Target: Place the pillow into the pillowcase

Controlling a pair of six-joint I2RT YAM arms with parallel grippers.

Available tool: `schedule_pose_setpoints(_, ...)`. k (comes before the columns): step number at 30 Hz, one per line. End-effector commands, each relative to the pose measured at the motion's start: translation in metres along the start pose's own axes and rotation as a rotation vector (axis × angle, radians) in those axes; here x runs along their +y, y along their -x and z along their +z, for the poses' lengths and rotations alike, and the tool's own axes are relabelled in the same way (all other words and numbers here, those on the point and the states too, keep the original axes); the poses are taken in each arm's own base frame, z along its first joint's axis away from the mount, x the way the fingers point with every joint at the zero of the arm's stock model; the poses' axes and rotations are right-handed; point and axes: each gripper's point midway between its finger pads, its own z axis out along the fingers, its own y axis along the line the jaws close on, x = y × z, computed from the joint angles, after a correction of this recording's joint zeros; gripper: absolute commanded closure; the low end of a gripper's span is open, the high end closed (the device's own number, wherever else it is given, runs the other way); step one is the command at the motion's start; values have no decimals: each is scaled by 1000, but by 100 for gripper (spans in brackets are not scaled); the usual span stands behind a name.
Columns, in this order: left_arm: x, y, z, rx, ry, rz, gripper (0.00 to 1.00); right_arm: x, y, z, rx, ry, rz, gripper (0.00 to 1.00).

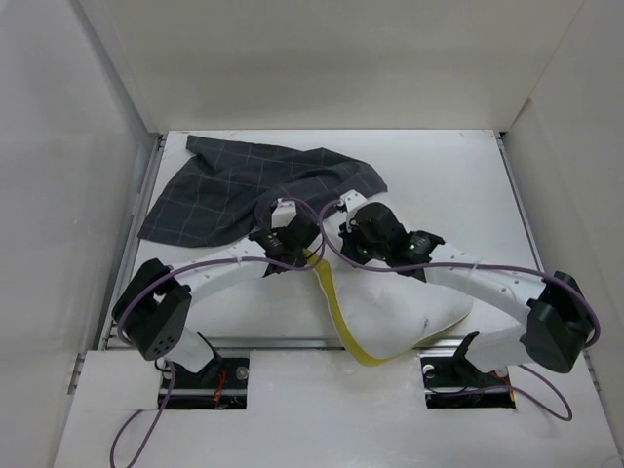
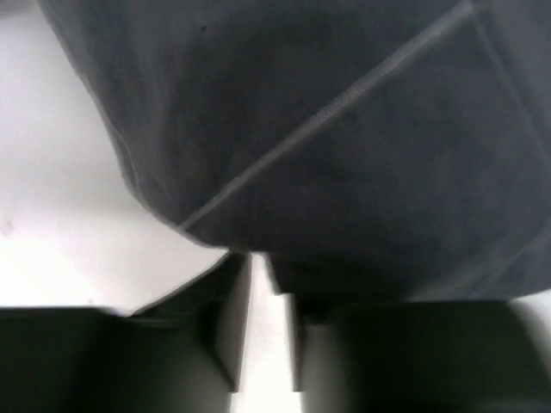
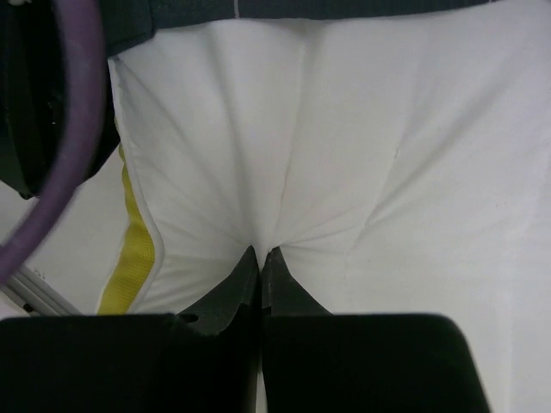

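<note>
At mid-table [image 1: 458,175], both arms met at the pillow's far end.
We saw the right arm stretched low toward the left, the right gripper [image 3: 260,256] pinched tight on a fold of the pillow [image 3: 387,172], which lay at the near edge. The left arm reached rightward; the left gripper [image 2: 263,284] stood nearly closed at the hem of the pillowcase [image 2: 344,129], and we couldn't tell whether it held cloth. The pillowcase lay crumpled far left, touching the pillow.

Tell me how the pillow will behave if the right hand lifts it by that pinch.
Probably floppy: the pillow puckers into creases around the shut right hand, so it should sag. Likely light for its bulk, looking soft and quilted. Unlikely to roll; it lies slumped on the table.
</note>
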Motion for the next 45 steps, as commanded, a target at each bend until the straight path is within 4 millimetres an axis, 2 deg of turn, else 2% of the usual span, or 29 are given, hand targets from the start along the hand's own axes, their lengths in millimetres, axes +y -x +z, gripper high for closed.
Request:
schedule_pose_setpoints(1,-13,36,-5,-105,-20,-25,86,16,70,-17,-188,44,7,100)
schedule_pose_setpoints(2,-12,43,-7,-127,-11,-34,100,14,75,-14,-197,33,9,100)
schedule_pose_setpoints(5,-4,39,-10,-121,10,-24,100,11,94,-19,-255,4,17,100)
schedule_pose_setpoints(8,10,38,-17,-146,26,-53,100,11,110,-36,-309,16,25,100)
schedule_pose_setpoints(10,18,38,-25,-167,17,-66,100,11,113,-45,-324,19,26,100)
schedule_pose_setpoints(12,23,41,-31,-189,10,-91,100,5,105,-46,-312,9,30,100)
schedule_pose_setpoints(13,21,47,-41,-218,-34,-106,100,5,105,-50,-312,9,30,100)
schedule_pose_setpoints(14,24,45,-41,-230,-45,-92,100,1,109,-55,-328,3,36,100)
schedule_pose_setpoints(16,15,52,-48,-275,-131,-69,100,3,109,-59,-329,14,35,100)
schedule_pose_setpoints(17,19,51,-51,-301,-153,-69,100,1,108,-62,-326,16,37,100)
schedule_pose_setpoints(20,15,61,-63,-384,-242,-44,53,4,113,-66,-331,29,36,100)
schedule_pose_setpoints(21,11,57,-64,-396,-274,-20,27,3,110,-64,-311,25,35,100)
schedule_pose_setpoints(22,11,58,-65,-407,-284,-28,21,1,117,-68,-327,20,40,100)
schedule_pose_setpoints(26,8,63,-67,-437,-298,-12,11,5,116,-65,-312,40,36,100)
schedule_pose_setpoints(29,15,67,-57,-430,-208,-22,11,8,119,-68,-319,60,33,100)
schedule_pose_setpoints(32,16,73,-47,-438,-139,-16,18,11,123,-70,-326,74,31,100)
schedule_pose_setpoints(33,14,74,-46,-434,-136,-12,25,11,123,-70,-326,74,31,100)
schedule_pose_setpoints(34,16,75,-40,-436,-98,-6,37,13,123,-70,-324,83,30,100)
schedule_pose_setpoints(38,13,96,-42,-472,-59,-44,61,11,121,-70,-316,74,40,100)
schedule_pose_setpoints(40,10,99,-42,-478,-59,-25,72,11,116,-67,-306,72,40,100)
schedule_pose_setpoints(43,4,100,-43,-477,-89,-7,100,9,115,-64,-299,60,51,100)
schedule_pose_setpoints(45,0,101,-49,-468,-122,-6,100,4,117,-56,-304,31,56,100)
